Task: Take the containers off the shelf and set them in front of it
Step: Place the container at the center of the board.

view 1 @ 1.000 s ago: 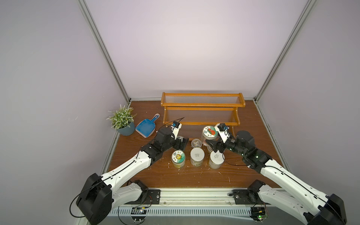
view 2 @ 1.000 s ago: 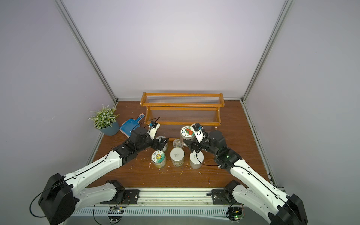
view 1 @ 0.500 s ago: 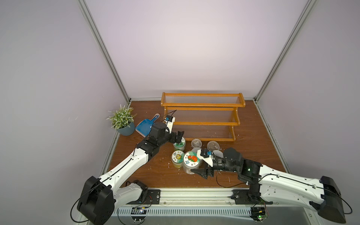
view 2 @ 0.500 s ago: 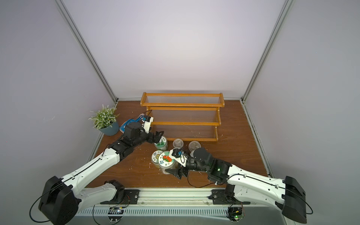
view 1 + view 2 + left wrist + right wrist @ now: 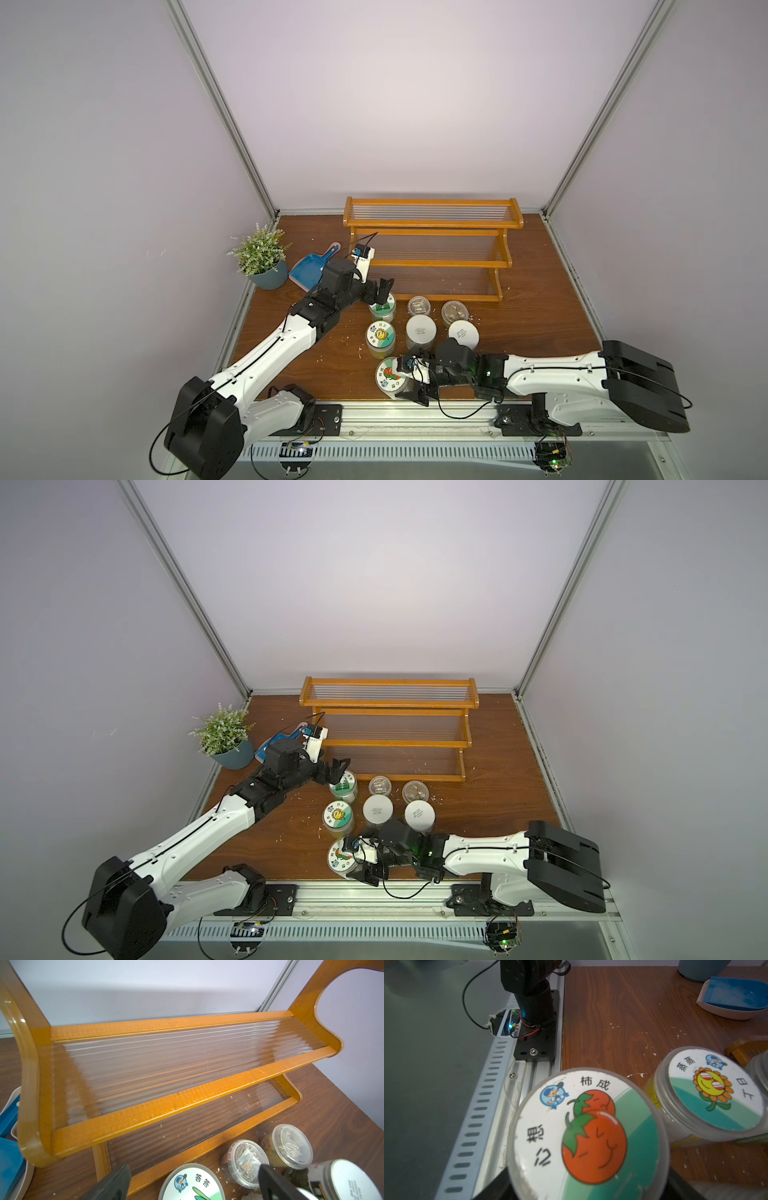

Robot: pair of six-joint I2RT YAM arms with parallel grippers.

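Note:
The orange wooden shelf (image 5: 432, 245) (image 5: 166, 1059) stands bare at the back. Several containers sit in front of it: two clear-lidded cups (image 5: 419, 306) (image 5: 454, 310), two white-lidded jars (image 5: 421, 330) (image 5: 463, 333), a green-lidded jar (image 5: 384, 309) (image 5: 193, 1186) and a sunflower-lidded jar (image 5: 380, 336) (image 5: 714, 1093). My left gripper (image 5: 383, 291) (image 5: 194, 1167) hovers open over the green-lidded jar. At the table's front edge my right gripper (image 5: 399, 380) (image 5: 587, 1186) is shut on a tomato-lidded jar (image 5: 388, 376) (image 5: 587, 1132). Whether that jar rests on the wood I cannot tell.
A potted plant (image 5: 266, 274) and a blue dustpan (image 5: 309, 272) lie left of the shelf. The metal mounting rail (image 5: 415, 415) runs right along the front edge, beside the tomato jar. White crumbs dot the wooden table (image 5: 540, 316).
My right arm has carried the tomato-lidded jar from near the shelf down to the front edge, in front of the sunflower-lidded jar. My left gripper has drawn back slightly towards the shelf, still open.

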